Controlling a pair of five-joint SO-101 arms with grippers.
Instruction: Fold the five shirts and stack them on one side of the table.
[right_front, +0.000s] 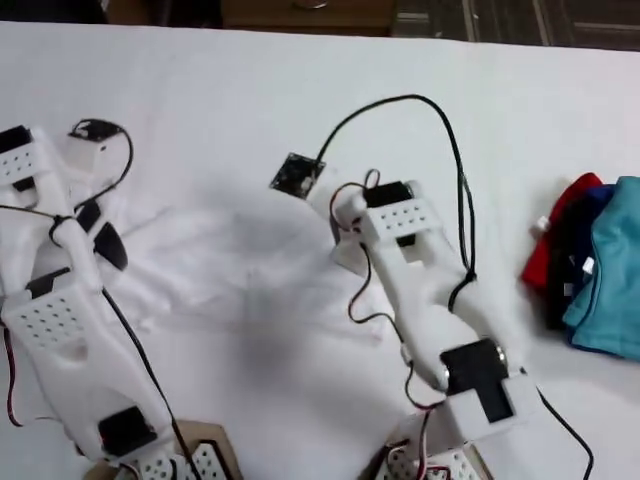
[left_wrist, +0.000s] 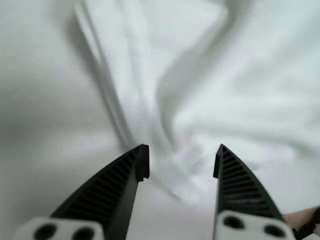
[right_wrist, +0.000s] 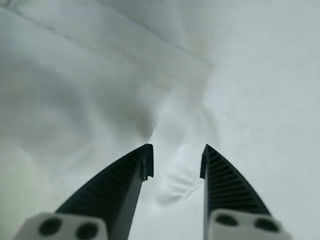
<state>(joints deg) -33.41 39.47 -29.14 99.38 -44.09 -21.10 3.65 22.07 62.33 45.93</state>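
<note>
A white shirt lies rumpled on the white table, left of centre. My left gripper is at the shirt's left edge. In the left wrist view the left gripper is open, its black fingers straddling a ridge of folded white cloth. My right arm comes in from the front, its gripper end at the shirt's right edge. In the right wrist view the right gripper is open just above a small pucker of the white shirt. A stack of shirts, red, dark blue and teal, sits at the right edge.
Black cables loop from the right arm over the table's middle. The right arm's small black wrist camera is above the shirt's far edge. The table's far edge meets a dark floor. Both arm bases stand at the front edge.
</note>
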